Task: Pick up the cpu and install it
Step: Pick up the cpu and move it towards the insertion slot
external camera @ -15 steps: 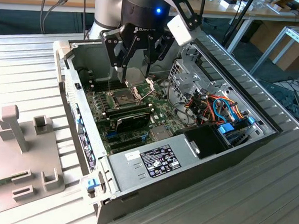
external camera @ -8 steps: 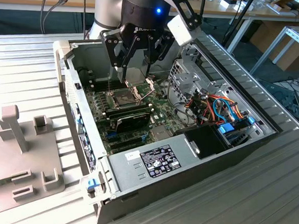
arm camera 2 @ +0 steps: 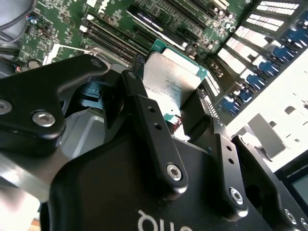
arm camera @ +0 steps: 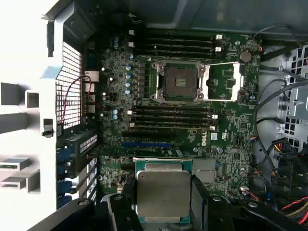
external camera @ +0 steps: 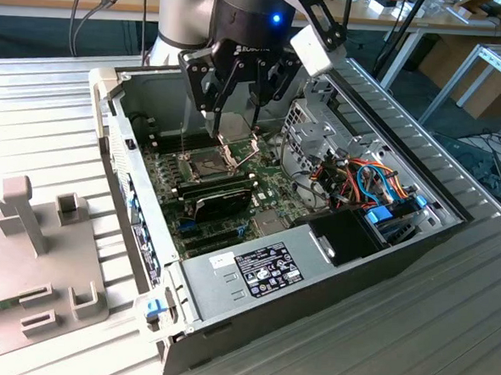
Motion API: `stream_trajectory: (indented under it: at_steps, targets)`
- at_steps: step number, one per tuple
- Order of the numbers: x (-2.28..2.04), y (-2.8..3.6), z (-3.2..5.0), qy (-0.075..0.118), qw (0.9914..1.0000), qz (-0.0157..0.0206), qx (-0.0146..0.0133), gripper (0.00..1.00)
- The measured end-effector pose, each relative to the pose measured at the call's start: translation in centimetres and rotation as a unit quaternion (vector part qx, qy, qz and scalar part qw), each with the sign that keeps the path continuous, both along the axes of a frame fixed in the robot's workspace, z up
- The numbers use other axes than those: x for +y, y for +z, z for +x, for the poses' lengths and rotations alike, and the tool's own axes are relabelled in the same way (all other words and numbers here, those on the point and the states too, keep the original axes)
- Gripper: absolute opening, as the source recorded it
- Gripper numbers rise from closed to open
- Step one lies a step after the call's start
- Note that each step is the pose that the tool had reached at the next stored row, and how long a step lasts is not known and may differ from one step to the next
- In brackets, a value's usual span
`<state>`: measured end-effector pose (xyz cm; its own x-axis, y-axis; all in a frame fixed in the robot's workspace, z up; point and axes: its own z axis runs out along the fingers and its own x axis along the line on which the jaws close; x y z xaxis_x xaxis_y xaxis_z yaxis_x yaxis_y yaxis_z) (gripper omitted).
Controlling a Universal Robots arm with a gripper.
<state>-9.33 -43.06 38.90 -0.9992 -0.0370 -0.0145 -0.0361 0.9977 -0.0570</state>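
Note:
My gripper (arm camera: 162, 208) is shut on the cpu (arm camera: 162, 192), a small square chip with a dull silver top and a green rim, held flat between the two black fingers (arm camera: 200, 202). In the second wrist view the cpu (arm camera 2: 171, 79) sits clamped in the gripper (arm camera 2: 168, 98). The exterior view has the gripper (external camera: 233, 118) hanging inside the open computer case, just above the green motherboard (external camera: 271, 201). The open socket (arm camera: 179, 82) lies bare with its metal frame (arm camera: 226, 83) swung aside. The cpu is held above the board, off to one side of the socket.
The case walls (external camera: 109, 128) ring the motherboard. Black memory slots (arm camera: 171, 118) lie beside the socket. A black module (external camera: 220, 204) sits near the socket. Coloured cables (external camera: 370, 182) and a power supply (external camera: 254, 268) fill the exterior view's right. A grey fixture (external camera: 26, 233) stands at the left.

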Motion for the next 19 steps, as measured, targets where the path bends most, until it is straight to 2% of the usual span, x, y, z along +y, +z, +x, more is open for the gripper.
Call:
stream_trajectory:
  at_steps: [9,13,16,19]
  targets:
    - [0.0,-0.03,2.79,0.0,1.0,0.0,0.0,0.55]
    - [0.06,-0.04,3.73,0.0,1.0,-0.0001,0.0,0.55]
    - [0.41,-0.08,4.03,0.0,1.0,0.0,0.0,0.55]
    - [1.45,-0.2,4.31,0.0,1.0,0.0,0.0,0.55]
